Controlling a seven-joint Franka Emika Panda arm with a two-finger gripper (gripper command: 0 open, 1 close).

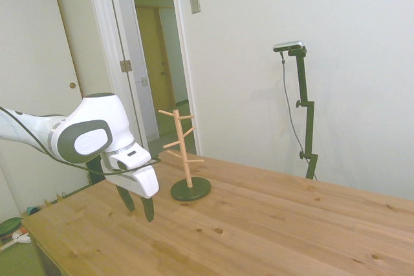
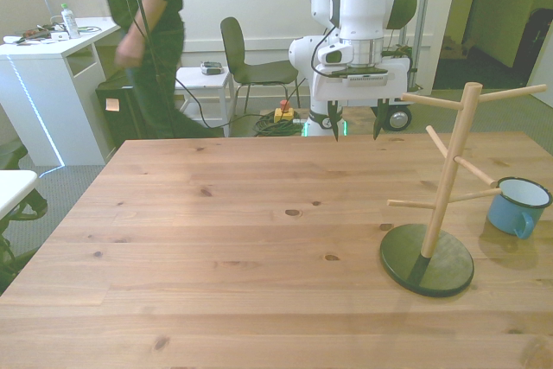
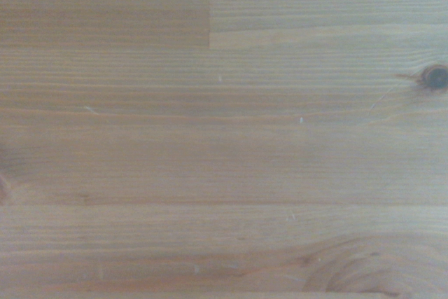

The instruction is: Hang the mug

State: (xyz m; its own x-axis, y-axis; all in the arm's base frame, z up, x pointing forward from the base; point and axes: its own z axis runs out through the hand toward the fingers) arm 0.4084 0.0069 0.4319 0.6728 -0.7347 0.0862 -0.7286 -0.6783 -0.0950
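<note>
so our gripper (image 2: pixel 355 121) hangs above the far edge of the table (image 2: pixel 242 213) with its two dark fingers (image 1: pixel 148 209) spread apart and nothing between them, pointing straight down. under it the wrist view gives us only bare wood grain and a dark knot (image 3: pixel 435 76), so there is nothing to grasp where we are now.

moving outward, the wooden mug tree (image 2: pixel 441 205) stands on its dark round base (image 2: pixel 427 259) toward the front view's right, nearer the camera than we are. the mug (image 2: pixel 517 205) sits upright on the table just beyond the tree on that same side, near the table's right edge, its blue handle turned toward the camera (in the side view the mug does not show at all).

we judge the task is barely begun: the mug is still on the wood and no peg carries anything.

what worries us is the route. the tree stands close beside the mug, so a direct reach could clip a peg and shove or tip the stand. the mug is close to the table edge, and a glancing touch on its smooth enamel wall might push it off. a grip on the thin rim could also slip while we thread the handle over a peg.
</note>
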